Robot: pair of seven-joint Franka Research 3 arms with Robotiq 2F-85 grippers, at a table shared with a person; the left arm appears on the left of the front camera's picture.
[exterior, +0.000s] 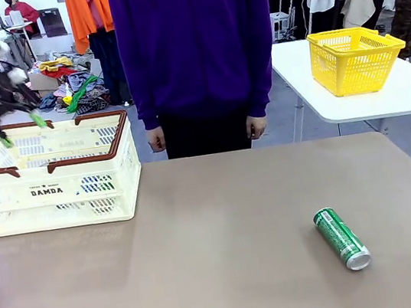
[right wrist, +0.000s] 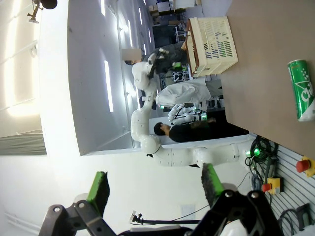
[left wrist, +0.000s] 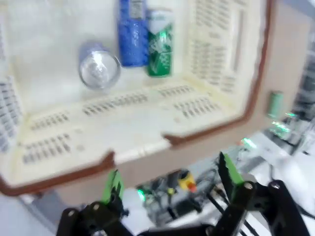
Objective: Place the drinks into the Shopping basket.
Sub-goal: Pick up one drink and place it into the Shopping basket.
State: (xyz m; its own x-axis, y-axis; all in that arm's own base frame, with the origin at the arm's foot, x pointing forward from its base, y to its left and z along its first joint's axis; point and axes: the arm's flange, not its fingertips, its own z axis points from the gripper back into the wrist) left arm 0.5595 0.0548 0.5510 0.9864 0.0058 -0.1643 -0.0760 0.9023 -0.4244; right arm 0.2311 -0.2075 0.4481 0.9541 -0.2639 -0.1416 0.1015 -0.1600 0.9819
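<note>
- Left claw (exterior: 22,129): we see it hanging over the left end of the Shopping basket (exterior: 87,162), its jaws wide and empty.
- Basket interior, left wrist view: we count three drinks already inside. The first blue can (left wrist: 100,69) shows its silver end, while the second blue can (left wrist: 132,34) and the stowed green can (left wrist: 160,46) lie side by side, touching.
- Counter (exterior: 204,247): the remaining green can (exterior: 341,238) lies on its side toward the right, well apart from the basket. We judge it the one drink left to move.
- Right claw (right wrist: 153,187): its jaws stand wide and hold nothing, well apart from that can. We judge its pickup not yet begun.
</note>
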